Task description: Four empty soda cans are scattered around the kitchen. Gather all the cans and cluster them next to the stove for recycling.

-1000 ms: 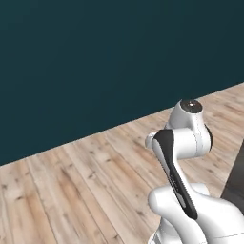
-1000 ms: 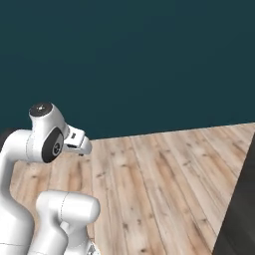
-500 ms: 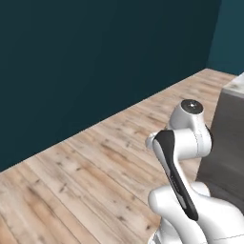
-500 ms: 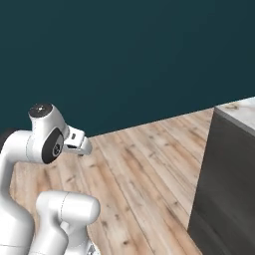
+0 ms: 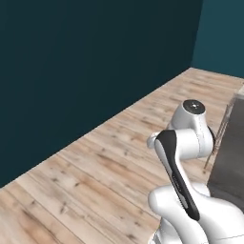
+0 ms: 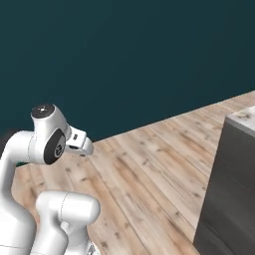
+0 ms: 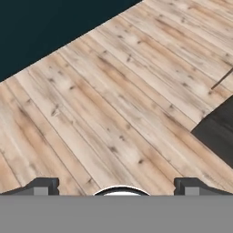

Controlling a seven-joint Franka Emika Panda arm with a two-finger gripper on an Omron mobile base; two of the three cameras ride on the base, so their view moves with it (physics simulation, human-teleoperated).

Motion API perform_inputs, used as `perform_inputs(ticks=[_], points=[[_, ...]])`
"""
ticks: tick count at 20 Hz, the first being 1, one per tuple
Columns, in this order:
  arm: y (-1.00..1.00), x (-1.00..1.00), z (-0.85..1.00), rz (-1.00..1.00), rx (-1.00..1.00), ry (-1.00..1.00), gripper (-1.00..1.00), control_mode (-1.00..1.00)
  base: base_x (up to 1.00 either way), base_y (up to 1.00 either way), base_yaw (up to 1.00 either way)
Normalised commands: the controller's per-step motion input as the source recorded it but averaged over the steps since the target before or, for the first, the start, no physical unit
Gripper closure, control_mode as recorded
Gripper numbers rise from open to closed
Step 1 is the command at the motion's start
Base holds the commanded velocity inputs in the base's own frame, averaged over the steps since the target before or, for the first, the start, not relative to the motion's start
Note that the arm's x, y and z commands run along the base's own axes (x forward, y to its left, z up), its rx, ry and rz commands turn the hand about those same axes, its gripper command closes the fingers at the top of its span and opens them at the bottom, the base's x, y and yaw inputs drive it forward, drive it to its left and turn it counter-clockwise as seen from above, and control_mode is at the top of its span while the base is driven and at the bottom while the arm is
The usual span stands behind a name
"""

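My pincer (image 7: pixel 116 187): jaws spread wide, nothing between them, two small dark fingertips (image 7: pixel 42 185) hanging above bare floor. My arm (image 5: pixel 183 143): smooth white shells with dark joints, folded up over the base, elbow high, hand carried out in front. Surroundings: wooden floor (image 7: pixel 113 95) of long pale knotty planks; flat dark teal wall (image 6: pixel 124 55); boxy dark grey cabinet (image 6: pixel 230 189) with a pale top, standing to my right; no soda can or stove is to be seen from here.
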Motion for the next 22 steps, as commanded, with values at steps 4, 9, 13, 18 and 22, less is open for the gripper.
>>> perform_inputs(ticks=[4, 9, 13, 18, 22], points=[[0.0, 0.0, 0.0, 0.0, 0.0, 0.0, -1.0, 1.0, 0.53, 0.58, -0.23], [0.0, 0.0, 0.0, 0.0, 0.0, 0.0, -1.0, 1.0, 0.51, 0.42, -0.32], [0.0, 0.0, 0.0, 0.0, 0.0, 0.0, -1.0, 1.0, 0.15, 0.22, -0.44], [0.0, 0.0, 0.0, 0.0, 0.0, 0.0, -1.0, 1.0, 0.11, 0.36, -0.36], [0.0, 0.0, 0.0, 0.0, 0.0, 0.0, -1.0, 1.0, 0.03, 0.77, -0.03]])
